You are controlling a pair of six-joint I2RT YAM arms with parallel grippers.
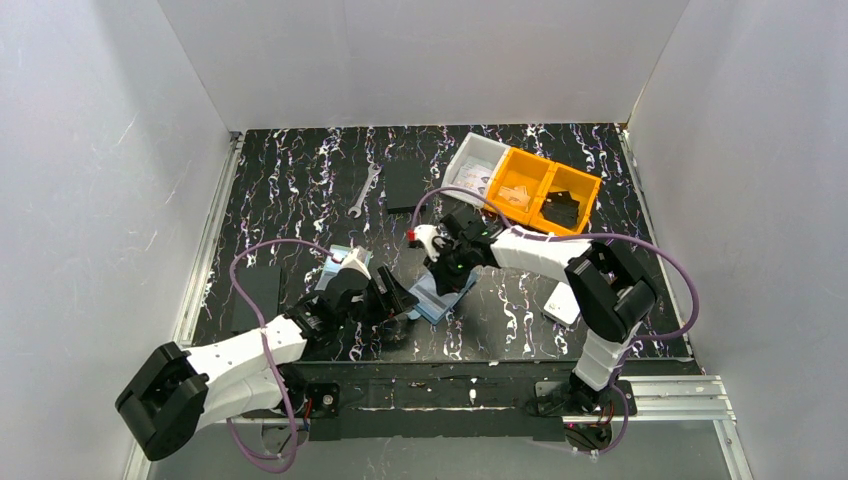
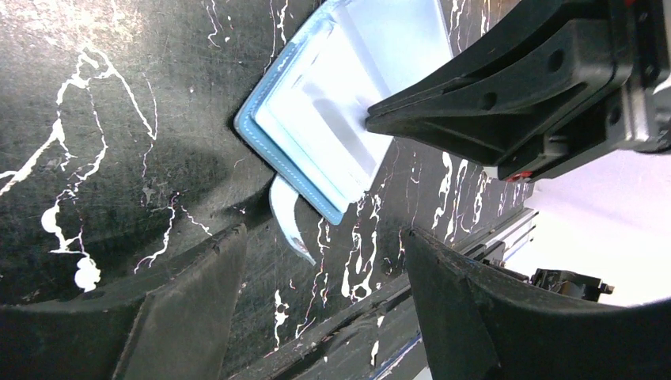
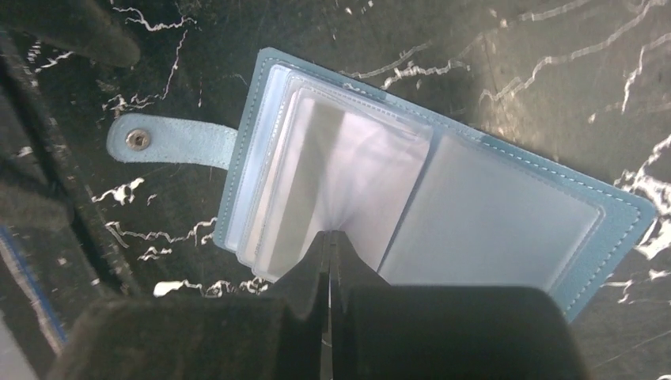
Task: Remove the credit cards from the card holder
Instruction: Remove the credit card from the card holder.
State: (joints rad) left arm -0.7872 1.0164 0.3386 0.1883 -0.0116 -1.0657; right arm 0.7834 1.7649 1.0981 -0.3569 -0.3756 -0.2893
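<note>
The blue card holder (image 1: pixel 432 295) lies open on the black marbled table, clear pockets up, between both grippers. In the right wrist view the card holder (image 3: pixel 490 214) shows pale panels in its left stack of pockets; I cannot tell credit cards apart from them. My right gripper (image 3: pixel 330 235) is shut, pinching a clear pocket leaf near the spine, which puckers at the tips. The snap strap (image 3: pixel 170 141) sticks out from the left edge. My left gripper (image 2: pixel 324 253) stands open just short of the holder's (image 2: pixel 316 119) corner, with the strap (image 2: pixel 286 222) curling toward the gap.
A wrench (image 1: pixel 366 190) and a flat black rectangle (image 1: pixel 405 185) lie at the back. A grey bin (image 1: pixel 478 165) and orange bins (image 1: pixel 550 195) stand back right. A white box (image 1: pixel 562 303) sits by the right arm. Another black rectangle (image 1: pixel 262 290) is at left.
</note>
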